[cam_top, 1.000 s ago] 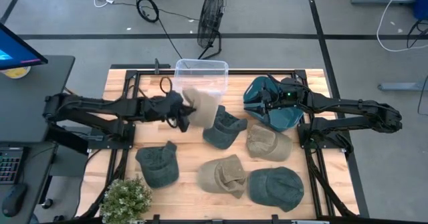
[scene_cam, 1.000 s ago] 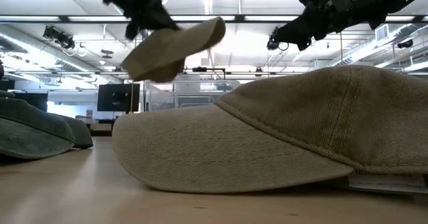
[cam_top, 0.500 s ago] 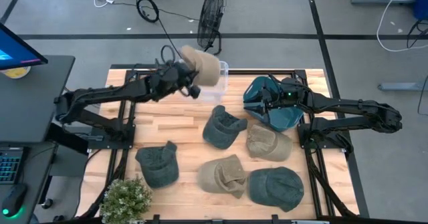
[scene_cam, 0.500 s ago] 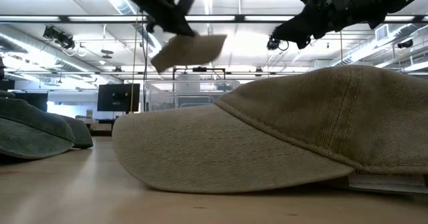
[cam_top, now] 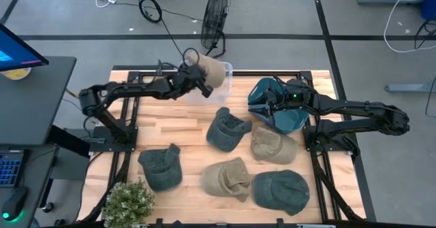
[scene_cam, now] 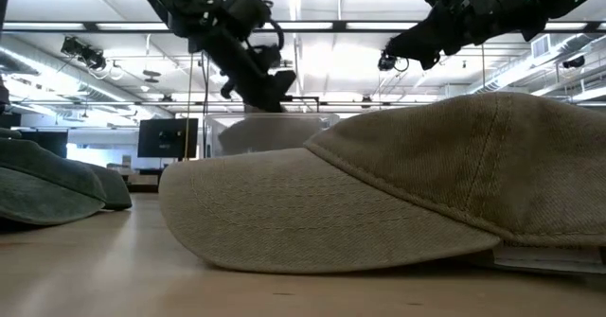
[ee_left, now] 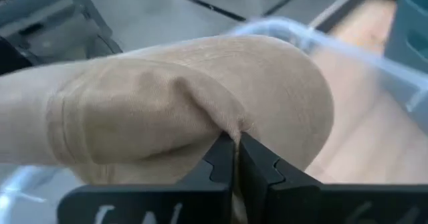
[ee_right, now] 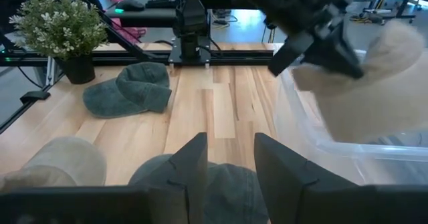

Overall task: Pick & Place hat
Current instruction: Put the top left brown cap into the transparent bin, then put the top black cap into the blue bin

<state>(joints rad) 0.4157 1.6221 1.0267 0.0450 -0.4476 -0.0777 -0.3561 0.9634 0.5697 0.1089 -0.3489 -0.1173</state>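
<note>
A tan hat (cam_top: 212, 69) hangs from my shut left gripper (cam_top: 194, 80) over the clear plastic bin (cam_top: 204, 90) at the table's far edge. The left wrist view shows the hat's crown (ee_left: 187, 97) bunched ahead of the left gripper (ee_left: 235, 142), with the bin's rim behind. In the low view the left gripper (scene_cam: 258, 82) reaches down to the bin (scene_cam: 275, 132). My right gripper (cam_top: 270, 105) waits open over a teal bin (cam_top: 285, 112) on the table's right; its wrist view shows the gripper (ee_right: 231, 154) facing the tan hat (ee_right: 391, 83). My left gripper pinches a small fold of the tan hat's crown cloth (ee_left: 231, 125) between its two fingers. The fingers slant in from the table's left. The hat is lifted clear of the table and hangs at the bin's opening; whether it touches the bin cannot be told.
Three dark green hats (cam_top: 226, 129) (cam_top: 161, 168) (cam_top: 281, 190) and two tan hats (cam_top: 274, 145) (cam_top: 228, 179) lie across the middle and near table. A potted plant (cam_top: 128, 202) stands at the near left corner. A large tan cap (scene_cam: 379, 199) fills the low view.
My left gripper has carried the tan hat from above the table's middle toward the far edge, over the clear bin, then lowered it to the bin's opening. The arm has stretched out level. The hat stayed pinched and hanging throughout.
</note>
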